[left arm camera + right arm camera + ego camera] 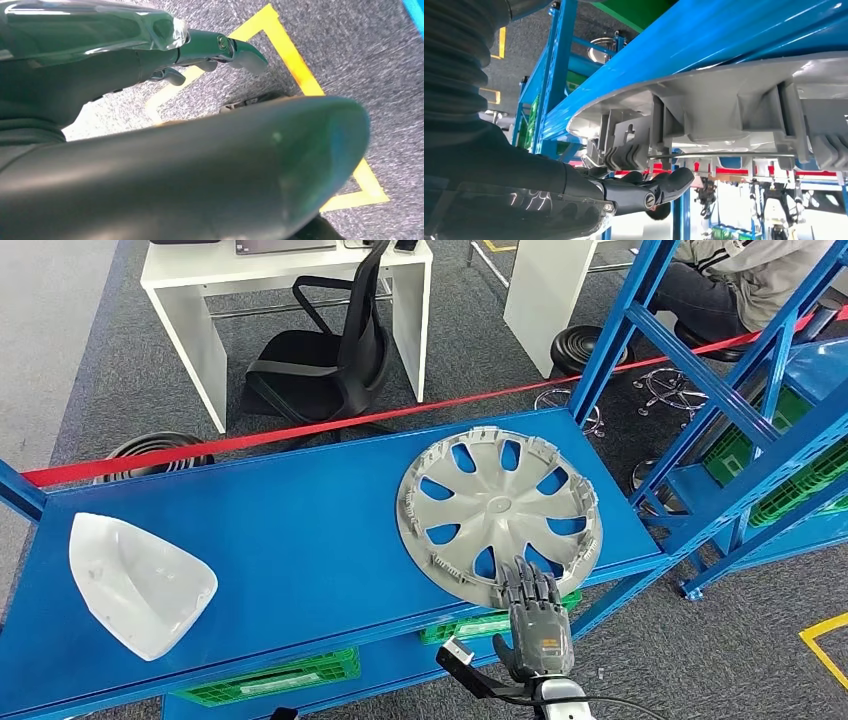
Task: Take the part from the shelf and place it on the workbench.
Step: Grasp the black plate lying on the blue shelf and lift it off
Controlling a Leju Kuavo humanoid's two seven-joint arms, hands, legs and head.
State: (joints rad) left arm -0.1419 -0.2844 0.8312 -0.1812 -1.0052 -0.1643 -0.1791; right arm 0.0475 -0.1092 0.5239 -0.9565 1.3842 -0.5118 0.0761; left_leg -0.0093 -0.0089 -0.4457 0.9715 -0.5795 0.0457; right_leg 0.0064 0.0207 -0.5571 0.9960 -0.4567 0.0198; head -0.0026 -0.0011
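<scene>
The blue shelf (300,530) spreads out ahead of the right hand's fingertips, its front edge running just under them. On it lies the grey wheel cover (500,515), inner side up, its near rim right at the fingers (530,585) and jutting slightly past the shelf's front edge. Far off to the left of those fingers, well apart from the wheel cover, a white moulded part (135,585) rests near the shelf's front. Green crates (275,680) sit on the lower level, below and to the left of the hand.

The right hand (535,615) reaches up at the near rim of the wheel cover with fingers extended and a little spread. In the right wrist view the fingers (664,185) lie just beside the clips on the cover's rim (634,145); whether they touch or grip it I cannot tell.

The left hand (200,50) hangs over grey carpet with yellow tape lines (295,75), fingers stretched out and holding nothing.
</scene>
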